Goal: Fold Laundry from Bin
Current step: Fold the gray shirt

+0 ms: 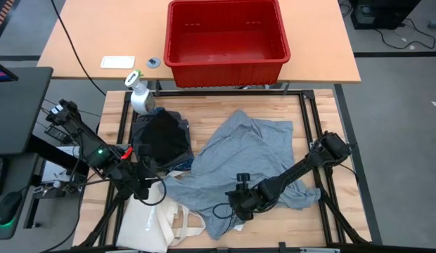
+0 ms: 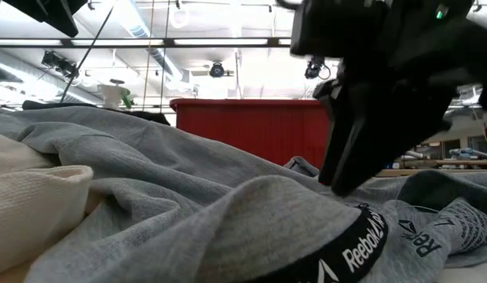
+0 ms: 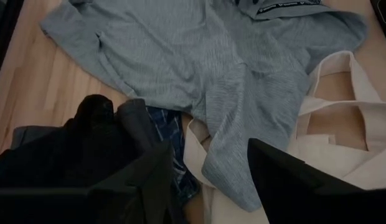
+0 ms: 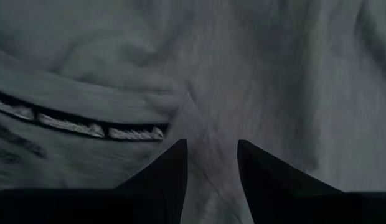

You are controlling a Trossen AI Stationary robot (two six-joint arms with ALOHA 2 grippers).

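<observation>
the red bin [image 1: 226, 35] stands empty on the far table, well apart from the laundry, which lies spread on the wooden work surface [image 1: 288, 105]; a large light grey garment [image 1: 246, 151] covers the middle, its black waistband with white lettering [image 2: 361, 244] bunched near the front edge; a black piece [image 1: 160, 137] sits heaped to its left, with a sliver of blue plaid shirt [image 3: 168, 134] mostly buried under it and only partly legible; a cream tote bag [image 1: 158, 221] lies at the front left, cut off by the picture's edge; the left gripper [image 3: 208, 171] hovers over the grey hem and tote with fingers parted and nothing between them; the right gripper [image 4: 210, 165] presses down onto grey cloth, fingers slightly apart around a small ridge of fabric, though whether they truly pinch it i cannot tell; a spray bottle [image 1: 139, 93] stands beside the black heap.
</observation>
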